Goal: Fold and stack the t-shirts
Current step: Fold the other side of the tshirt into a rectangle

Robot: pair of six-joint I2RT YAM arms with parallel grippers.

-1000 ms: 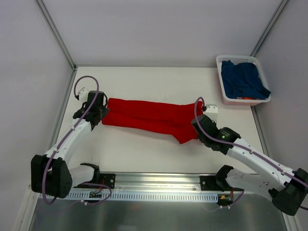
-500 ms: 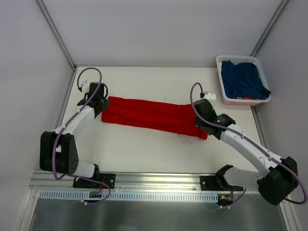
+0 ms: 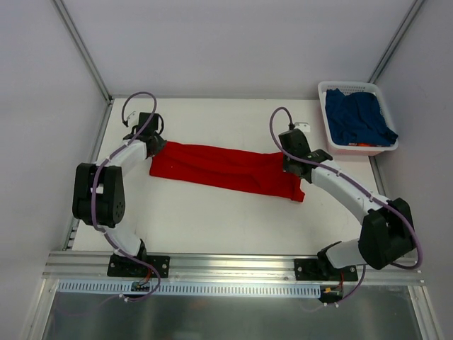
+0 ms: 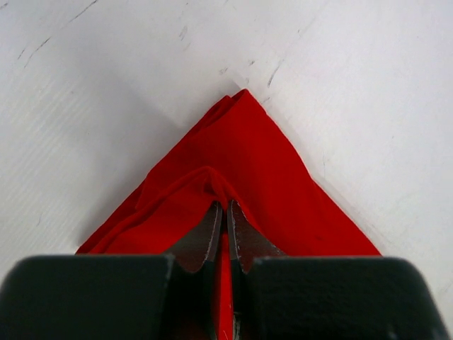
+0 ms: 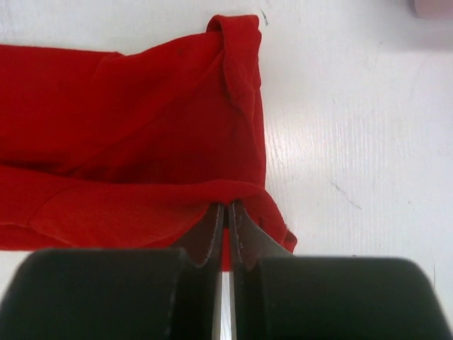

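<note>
Table (image 3: pixel 212 212) carries everything. The red t-shirt (image 3: pixel 226 170) lies across its middle as a long narrow band, left end close to the left edge and right end sloping a little toward the near edge. The white basket (image 3: pixel 361 149) sits in the far right corner with the navy t-shirt (image 3: pixel 357 117) bunched inside, not yet handled. My left gripper (image 4: pixel 226 212) is pinched tight on the band's left end, with cloth ridged up between the jaws. My right gripper (image 5: pixel 228 212) is pinched the same way on the right end, by a rolled hem. My read is that the cloth is light, limp and layered: it will sag and slide apart if lifted from one point. So I take it at both ends or corners, through all layers, and hold it taut. No brand, label or print readable anywhere.
</note>
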